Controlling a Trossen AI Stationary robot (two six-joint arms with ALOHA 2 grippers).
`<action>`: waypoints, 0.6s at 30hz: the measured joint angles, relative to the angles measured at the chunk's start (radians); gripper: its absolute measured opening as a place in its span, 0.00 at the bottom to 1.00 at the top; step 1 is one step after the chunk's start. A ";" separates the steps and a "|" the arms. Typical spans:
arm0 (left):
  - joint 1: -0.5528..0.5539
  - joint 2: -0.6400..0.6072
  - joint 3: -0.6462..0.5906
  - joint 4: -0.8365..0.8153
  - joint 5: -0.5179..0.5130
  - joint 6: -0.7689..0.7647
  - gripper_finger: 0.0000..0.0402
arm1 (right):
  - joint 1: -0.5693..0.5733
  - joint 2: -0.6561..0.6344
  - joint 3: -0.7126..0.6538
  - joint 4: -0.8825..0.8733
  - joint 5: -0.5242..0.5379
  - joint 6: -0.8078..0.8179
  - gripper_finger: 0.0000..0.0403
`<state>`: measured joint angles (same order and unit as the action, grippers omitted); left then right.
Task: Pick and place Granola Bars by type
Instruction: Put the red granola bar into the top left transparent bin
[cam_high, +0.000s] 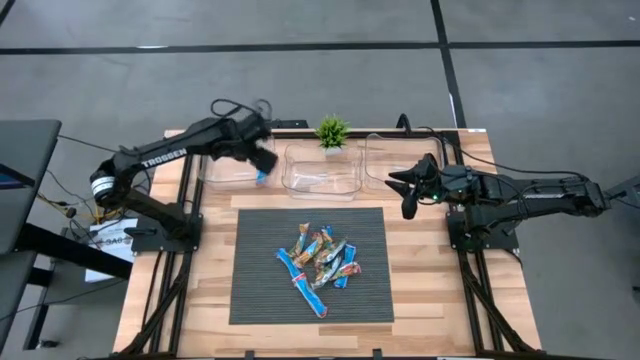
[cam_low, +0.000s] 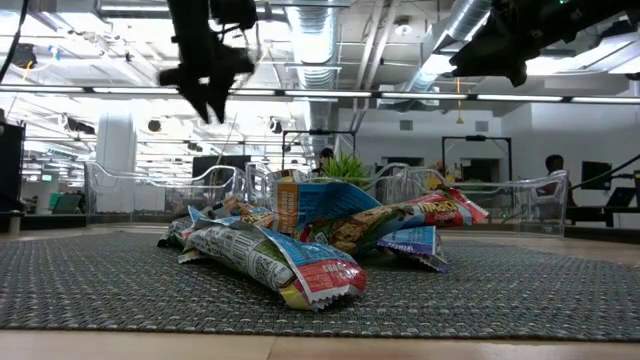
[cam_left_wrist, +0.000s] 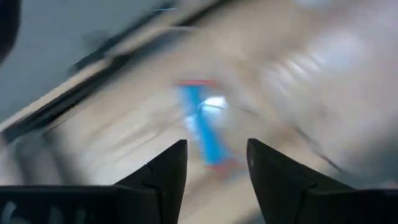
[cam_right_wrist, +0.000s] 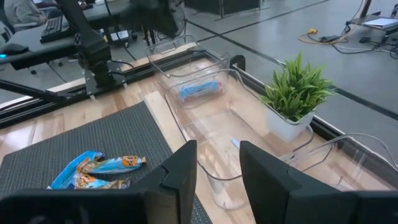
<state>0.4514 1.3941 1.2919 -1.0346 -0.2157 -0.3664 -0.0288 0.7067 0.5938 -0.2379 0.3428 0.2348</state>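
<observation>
Several granola bars (cam_high: 320, 260), blue ones and tan, orange and red ones, lie heaped on the dark ribbed mat; the low view shows the heap (cam_low: 320, 240) up close. One blue bar (cam_high: 262, 178) lies flat on the floor of the left clear bin (cam_high: 232, 168); it also shows in the right wrist view (cam_right_wrist: 199, 90). My left gripper (cam_high: 263, 160) is moving, part open, well above that bar (cam_left_wrist: 202, 124). My right gripper (cam_high: 402, 194) is part open in the air beside the right bin, its fingers (cam_right_wrist: 217, 149) pointing toward the middle bin.
Three clear bins stand in a row along the mat's far edge: left, middle (cam_high: 322, 172) and right (cam_high: 388, 160). A small green potted plant (cam_high: 332, 132) stands behind the middle bin. The wooden table top (cam_high: 420, 280) shows bare on both sides of the mat (cam_high: 260, 300).
</observation>
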 joint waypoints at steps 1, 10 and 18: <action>-0.032 0.000 0.000 0.007 0.087 0.078 0.39 | 0.000 0.000 0.000 0.000 0.000 0.000 0.28; -0.398 0.000 0.000 0.116 0.431 0.335 0.39 | 0.003 0.000 0.000 -0.025 -0.024 -0.016 0.28; -0.604 0.076 0.003 0.128 0.307 0.431 0.39 | 0.084 0.020 0.008 -0.043 -0.295 -0.096 0.28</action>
<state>-0.1522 1.4697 1.2951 -0.9066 0.0913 0.0646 0.0552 0.7266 0.6019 -0.2810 0.0476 0.1384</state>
